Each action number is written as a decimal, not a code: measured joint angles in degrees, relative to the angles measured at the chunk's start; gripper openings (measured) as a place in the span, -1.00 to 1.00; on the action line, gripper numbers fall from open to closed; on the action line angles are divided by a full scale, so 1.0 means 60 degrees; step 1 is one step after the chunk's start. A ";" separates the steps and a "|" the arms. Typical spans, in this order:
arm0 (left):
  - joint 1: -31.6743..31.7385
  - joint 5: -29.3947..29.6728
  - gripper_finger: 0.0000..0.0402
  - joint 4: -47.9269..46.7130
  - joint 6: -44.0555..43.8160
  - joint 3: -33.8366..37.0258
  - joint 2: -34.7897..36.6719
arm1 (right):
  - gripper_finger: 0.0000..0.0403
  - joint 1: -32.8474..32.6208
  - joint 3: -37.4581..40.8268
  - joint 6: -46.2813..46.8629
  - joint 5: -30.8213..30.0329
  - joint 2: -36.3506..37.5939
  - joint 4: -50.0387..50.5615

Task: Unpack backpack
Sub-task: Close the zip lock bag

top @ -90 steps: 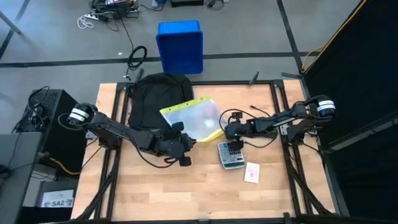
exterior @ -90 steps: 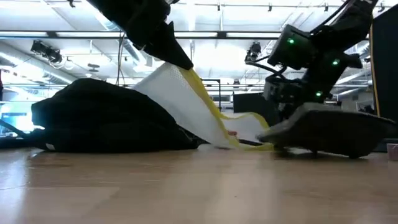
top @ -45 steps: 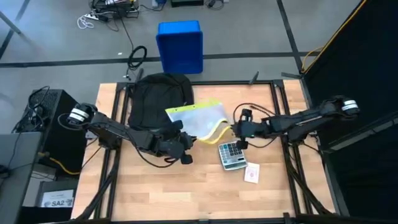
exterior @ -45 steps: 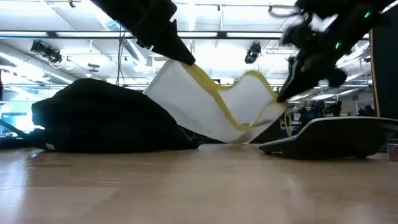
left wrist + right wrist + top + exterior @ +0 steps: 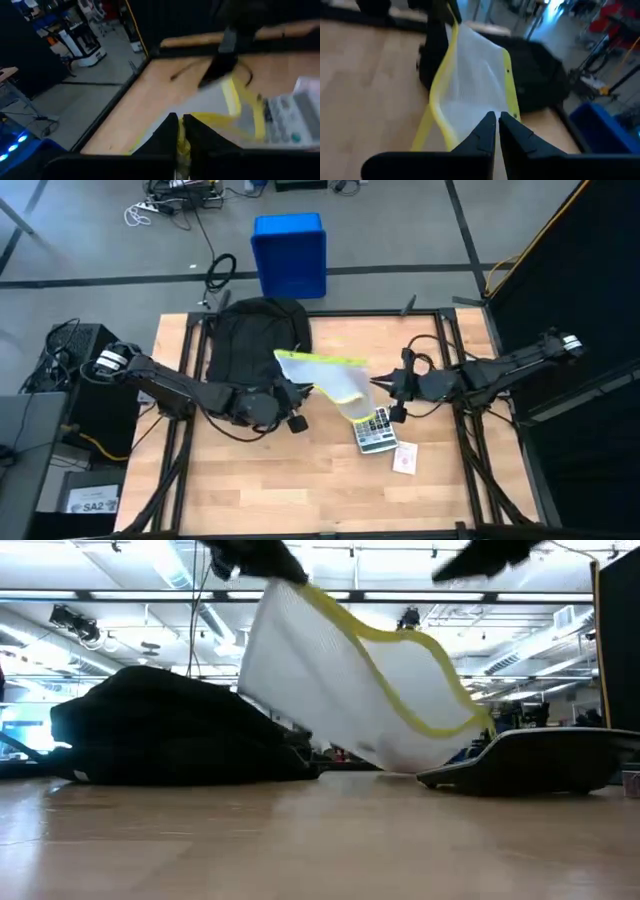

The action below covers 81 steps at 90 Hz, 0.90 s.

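Wooden table (image 5: 250, 470) fills the high view, grey floor around it, a blue bin (image 5: 290, 253) beyond its far edge and dark equipment at the left. From left to right on the table: the backpack (image 5: 255, 340) lies flat at the far left part, a yellow-edged mesh pouch (image 5: 330, 375) is held up over the middle, a calculator (image 5: 375, 430) lies just right of centre, and a small card (image 5: 404, 461) rests near it toward the front.

The left gripper (image 5: 290, 395) sits just beside the backpack's near edge, its fingers clenched on the pouch's left end; the left wrist view shows them pressed together on the yellow trim. The right gripper (image 5: 385, 385) is at the pouch's right side above the calculator; the right wrist view shows its fingers (image 5: 482, 131) closed together, clear of the pouch, which hangs beyond them.

Only the low view shows the pouch (image 5: 350, 680) lifted clear of the table, sagging between its ends, with the backpack (image 5: 170, 730) a low mound at left, the calculator (image 5: 540, 760) at right, and ceiling lights behind.
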State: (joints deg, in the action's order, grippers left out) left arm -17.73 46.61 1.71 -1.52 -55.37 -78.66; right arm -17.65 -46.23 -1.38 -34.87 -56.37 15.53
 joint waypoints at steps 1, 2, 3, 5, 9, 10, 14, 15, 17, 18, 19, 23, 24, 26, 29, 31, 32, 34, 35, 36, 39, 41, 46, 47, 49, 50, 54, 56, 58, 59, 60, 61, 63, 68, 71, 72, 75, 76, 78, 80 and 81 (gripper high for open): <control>-0.0001 0.0002 -1.00 0.0009 0.0005 0.0000 0.0041 | -0.99 -0.0024 -0.0065 -0.0031 -0.0022 -0.0010 0.0002; -0.0001 0.0004 -1.00 0.0016 0.0007 0.0000 0.0079 | -0.99 -0.0043 -0.0126 -0.0065 -0.0043 -0.0020 0.0007; -0.0001 0.0004 -1.00 0.0028 0.0012 0.0000 0.0119 | -0.99 -0.0060 -0.0187 -0.0096 -0.0069 -0.0031 0.0016; -0.0001 0.0004 -1.00 0.0048 0.0044 0.0000 0.0199 | -0.99 -0.0099 -0.0293 -0.0141 -0.0104 -0.0052 0.0042; -0.0001 0.0006 -1.00 0.0036 0.0160 0.0000 0.0312 | -1.00 -0.0173 -0.0441 -0.0182 -0.0168 -0.0097 0.0098; -0.0001 0.0007 -1.00 0.0034 0.0170 0.0000 0.0327 | -1.00 -0.0189 -0.0466 -0.0180 -0.0167 -0.0108 0.0121; -0.0001 0.0007 -1.00 0.0041 0.0182 0.0000 0.0377 | -1.00 -0.0243 -0.0499 -0.0180 -0.0125 -0.0152 0.0247; -0.0001 0.0006 -1.00 0.0035 0.0185 0.0000 0.0382 | -1.00 -0.0247 -0.0500 -0.0180 -0.0086 -0.0180 0.0291; -0.0001 0.0004 -1.00 0.0024 0.0195 0.0000 0.0387 | -1.00 -0.0251 -0.0500 -0.0178 0.0029 -0.0253 0.0396; -0.0001 0.0004 -1.00 0.0019 0.0206 0.0000 0.0386 | -1.00 -0.0251 -0.0499 -0.0174 0.0090 -0.0290 0.0459; -0.0001 0.0003 -1.00 0.0015 0.0219 0.0000 0.0384 | -1.00 -0.0251 -0.0496 -0.0169 0.0144 -0.0323 0.0522; -0.0001 0.0001 -1.00 0.0002 0.0241 0.0000 0.0384 | -1.00 -0.0271 -0.0434 0.0027 0.0339 -0.0504 0.0843; -0.0001 0.0000 -1.00 -0.0010 0.0244 0.0000 0.0384 | -1.00 -0.0278 -0.0408 0.0115 0.0381 -0.0555 0.0938; -0.0001 0.0000 -1.00 -0.0029 0.0244 0.0000 0.0384 | -1.00 -0.0289 -0.0339 0.0298 0.0424 -0.0676 0.1107; -0.0001 0.0000 -1.00 -0.0038 0.0236 0.0000 0.0384 | -0.99 -0.0301 -0.0232 0.0574 0.0480 -0.0883 0.1261; -0.0001 0.0003 -1.00 -0.0036 0.0233 0.0000 0.0384 | -0.98 -0.0306 -0.0159 0.0770 0.0499 -0.1040 0.1265; -0.0001 0.0002 -1.00 -0.0038 0.0233 0.0000 0.0384 | -0.98 -0.0307 -0.0122 0.0868 0.0508 -0.1124 0.1250; -0.0001 0.0000 -1.00 -0.0045 0.0233 0.0000 0.0384 | -0.96 -0.0316 -0.0040 0.1057 0.0545 -0.1309 0.1205; -0.0001 0.0000 -1.00 -0.0047 0.0233 0.0000 0.0384 | -0.95 -0.0324 -0.0002 0.1146 0.0580 -0.1412 0.1196; -0.0001 0.0000 -1.00 -0.0047 0.0233 0.0000 0.0384 | -0.94 -0.0334 0.0034 0.1231 0.0629 -0.1515 0.1198; -0.0001 0.0000 -1.00 -0.0029 0.0240 0.0000 0.0384 | -0.91 -0.0365 0.0124 0.1477 0.0778 -0.1862 0.1181; -0.0001 0.0000 -1.00 -0.0016 0.0244 0.0000 0.0384 | -0.88 -0.0384 0.0151 0.1600 0.0933 -0.2112 0.1167; -0.0001 0.0000 -1.00 0.0015 0.0246 0.0000 0.0384 | -0.80 -0.0522 0.0174 0.1879 0.1104 -0.2768 0.0991; -0.0001 0.0000 -1.00 0.0019 0.0247 0.0000 0.0384 | -0.79 -0.0550 0.0174 0.1933 0.1111 -0.2884 0.0943; -0.0001 0.0000 -1.00 0.0021 0.0247 0.0000 0.0384 | -0.75 -0.0607 0.0174 0.2001 0.1114 -0.3119 0.0841; -0.0001 0.0000 -1.00 0.0018 0.0247 0.0000 0.0384 | -0.73 -0.0635 0.0174 0.2028 0.1114 -0.3226 0.0785; 0.0013 0.0000 -1.00 0.0005 0.0247 0.0000 0.0384 | -0.67 -0.0731 0.0172 0.2046 0.1070 -0.3645 0.0543; 0.0014 0.0000 -1.00 -0.0007 0.0247 0.0000 0.0384 | -0.64 -0.0771 0.0173 0.2034 0.1011 -0.3831 0.0434; 0.0014 0.0000 -1.00 -0.0034 0.0248 0.0000 0.0384 | -0.61 -0.0822 0.0170 0.2000 0.0938 -0.3998 0.0367; 0.0014 0.0000 -1.00 -0.0046 0.0251 0.0000 0.0384 | -0.59 -0.0848 0.0170 0.1984 0.0894 -0.4064 0.0360; 0.0014 0.0000 -1.00 -0.0059 0.0251 0.0000 0.0384 | -0.58 -0.0874 0.0170 0.1975 0.0849 -0.4128 0.0363; 0.0015 0.0000 -1.00 -0.0072 0.0251 0.0000 0.0384 | -0.57 -0.0899 0.0170 0.1973 0.0806 -0.4190 0.0375; 0.0016 0.0000 -1.00 -0.0085 0.0251 0.0000 0.0384 | -0.54 -0.0952 0.0170 0.1972 0.0700 -0.4302 0.0386; 0.0016 0.0000 -1.00 -0.0080 0.0251 0.0000 0.0384 | -0.49 -0.1066 0.0170 0.1912 0.0378 -0.4487 0.0407; 0.0017 0.0000 -1.00 -0.0080 0.0265 0.0000 0.0384 | -0.47 -0.1152 0.0170 0.1854 0.0201 -0.4533 0.0515; 0.0017 0.0000 -1.00 -0.0080 0.0280 0.0000 0.0384 | -0.46 -0.1178 0.0170 0.1832 0.0140 -0.4542 0.0567; 0.0017 -0.0001 -1.00 -0.0080 0.0359 0.0000 0.0384 | -0.44 -0.1258 0.0170 0.1757 -0.0015 -0.4567 0.0717; 0.0017 -0.0003 -1.00 -0.0080 0.0390 0.0000 0.0384 | -0.43 -0.1280 0.0170 0.1745 -0.0061 -0.4572 0.0753; 0.0015 -0.0003 -1.00 -0.0080 0.0423 0.0000 0.0384 | -0.42 -0.1341 0.0170 0.1711 -0.0143 -0.4581 0.0828; 0.0017 0.0000 -1.00 -0.0080 0.0430 0.0000 0.0384 | -0.40 -0.1396 0.0170 0.1702 -0.0197 -0.4588 0.0923; 0.0017 -0.0001 -1.00 -0.0080 0.0433 0.0000 0.0384 | -0.40 -0.1422 0.0170 0.1700 -0.0214 -0.4588 0.0972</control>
State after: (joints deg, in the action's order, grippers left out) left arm -17.63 46.61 1.23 1.08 -55.37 -76.36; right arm -26.18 -45.21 8.82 -36.15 -83.90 21.36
